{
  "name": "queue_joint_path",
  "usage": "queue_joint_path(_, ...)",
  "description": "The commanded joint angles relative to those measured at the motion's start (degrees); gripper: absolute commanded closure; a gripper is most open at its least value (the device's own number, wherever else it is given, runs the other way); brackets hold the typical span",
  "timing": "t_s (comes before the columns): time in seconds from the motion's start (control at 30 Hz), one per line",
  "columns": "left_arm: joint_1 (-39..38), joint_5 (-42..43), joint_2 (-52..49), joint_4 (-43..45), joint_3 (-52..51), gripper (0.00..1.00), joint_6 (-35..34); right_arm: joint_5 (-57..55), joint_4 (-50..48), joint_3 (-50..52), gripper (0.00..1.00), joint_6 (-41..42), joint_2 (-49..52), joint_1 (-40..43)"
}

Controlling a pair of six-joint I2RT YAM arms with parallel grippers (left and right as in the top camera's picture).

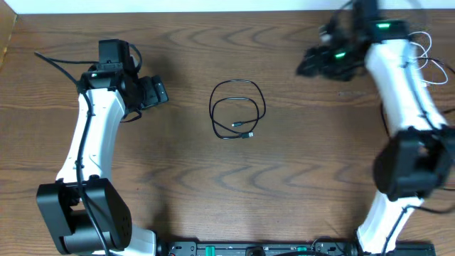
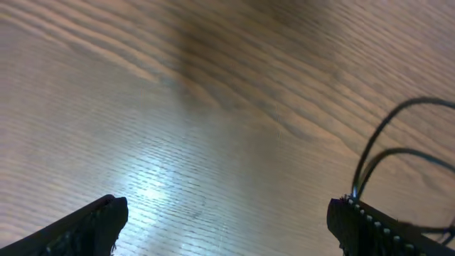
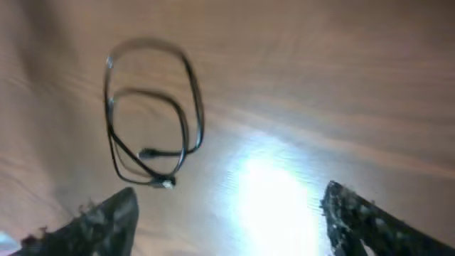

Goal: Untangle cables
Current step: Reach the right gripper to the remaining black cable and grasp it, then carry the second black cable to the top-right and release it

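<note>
Overhead, the left tool (image 1: pixel 158 92) sits with its jaws spread wide and nothing between them. Its own wrist camera shows the two dark fingertips (image 2: pixel 106 217) well apart at the bottom corners, over bare wood grain. The right tool (image 1: pixel 313 62) hangs above the far right part of the desk (image 1: pixel 298 171), smeared by blur in the overhead view. Its wrist camera shows it open too (both fingers low in the frame, nothing held), with a bright glare patch on the wood between them.

The black cable (image 1: pixel 238 126) lies flat near the middle of the desk in a loose coil of about two loops. Its two small plug ends rest close together at the near side of the coil. It is between the two tools, clear of both. From the right wrist, the same coil (image 3: pixel 148 153) appears upper left, soft with blur, beyond the left-hand finger.

The white cable (image 1: pixel 435 65) shows as thin pale loops at the far right edge of the desk, just beside the right arm's white link and partly hidden by it.

Thin dark strands (image 2: pixel 370 153) arc up at the right of the left wrist view. It cannot be told whether they belong to the black cable or to the arm.
</note>
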State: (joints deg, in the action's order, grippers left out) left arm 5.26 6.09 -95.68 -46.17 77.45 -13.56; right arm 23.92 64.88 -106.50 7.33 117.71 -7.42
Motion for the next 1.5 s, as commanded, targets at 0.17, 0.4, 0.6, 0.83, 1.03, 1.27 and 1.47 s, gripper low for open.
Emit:
queue_joint_path(0.17,1.68,-1.2,0.42,-0.28,-0.37,0.05,-1.81,-7.19,-1.42,0.46,0.34,9.03,9.14,-11.82)
queue_joint_path(0.4,1.68,-1.22,0.42,-0.66,-0.37,0.05,-1.81,-15.76,-3.21,0.46,0.4,14.58,11.58,-16.83)
queue_joint_path(0.6,1.68,-1.22,0.42,-1.36,-0.37,0.05,-1.81,-21.0,-3.58,0.46,0.45,18.51,14.51,-20.28)
queue_joint_path(0.83,1.68,-1.2,0.42,-1.51,-0.37,0.05,-1.81,-21.22,-4.0,0.46,0.54,21.0,16.04,-21.77)
queue_joint_path(1.03,1.68,-1.2,0.42,-1.79,-0.37,0.05,-1.81,-22.95,-4.02,1.97,0.58,25.05,16.48,-22.53)
queue_joint_path(1.27,1.68,-1.2,0.42,-1.79,-0.37,0.05,-1.81,-22.86,-7.34,8.81,0.89,27.02,16.48,-22.58)
queue_joint_path(1.47,1.68,-1.2,0.42,-1.79,-0.37,0.05,-1.81,-21.59,-6.34,7.41,0.99,24.0,14.69,-19.17)
